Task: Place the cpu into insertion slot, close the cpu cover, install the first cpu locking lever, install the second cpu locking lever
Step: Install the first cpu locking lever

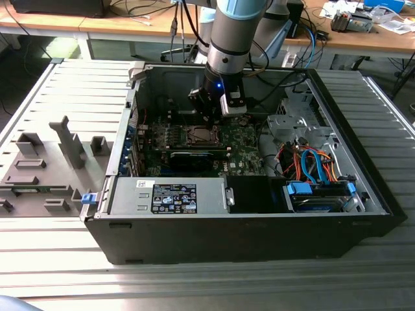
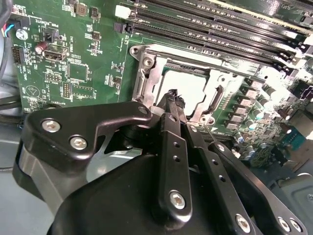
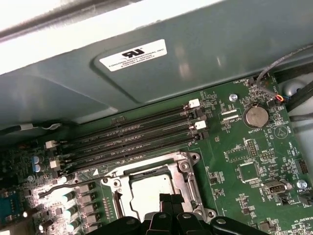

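Inside the open computer case [image 1: 259, 214], the gripper [image 2: 174, 98] hung fingers-together and empty over the seated cpu [image 2: 188, 85], a thin, fragile chip, its cover [image 3: 182, 171] below the fingertips.

The setting is presenting as an electronics or robotics lab. An open computer case [image 1: 240, 194] is lying on a slatted aluminium worktable [image 1: 194, 272], with grey fixture blocks [image 1: 45, 168] sitting beside it. Wooden benches [image 1: 130, 24] behind are carrying loose cables [image 1: 139, 10] and equipment.
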{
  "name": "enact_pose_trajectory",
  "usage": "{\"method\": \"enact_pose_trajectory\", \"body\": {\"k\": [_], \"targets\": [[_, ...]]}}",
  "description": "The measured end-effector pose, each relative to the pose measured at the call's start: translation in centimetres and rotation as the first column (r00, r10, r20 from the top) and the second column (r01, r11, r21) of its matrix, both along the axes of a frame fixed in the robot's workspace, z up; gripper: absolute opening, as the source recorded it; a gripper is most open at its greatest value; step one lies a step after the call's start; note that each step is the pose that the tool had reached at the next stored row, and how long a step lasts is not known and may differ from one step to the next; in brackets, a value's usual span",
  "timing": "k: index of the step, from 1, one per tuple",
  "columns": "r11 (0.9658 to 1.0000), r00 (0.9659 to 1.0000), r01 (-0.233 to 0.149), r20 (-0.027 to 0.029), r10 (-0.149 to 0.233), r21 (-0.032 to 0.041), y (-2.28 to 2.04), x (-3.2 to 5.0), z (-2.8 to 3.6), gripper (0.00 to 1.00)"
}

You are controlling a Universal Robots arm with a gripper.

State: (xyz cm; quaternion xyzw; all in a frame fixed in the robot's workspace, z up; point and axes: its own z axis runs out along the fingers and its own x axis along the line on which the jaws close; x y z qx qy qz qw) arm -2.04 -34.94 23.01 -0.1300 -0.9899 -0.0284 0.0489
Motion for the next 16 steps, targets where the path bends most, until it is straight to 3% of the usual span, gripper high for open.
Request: {"method": "enact_pose_trajectory", "body": {"k": [16], "targets": [[0.9980, 0.9980, -0.063, 0.0000, 0.063, 0.0000, 0.00, 0.01, 0.00, 0.11]]}}
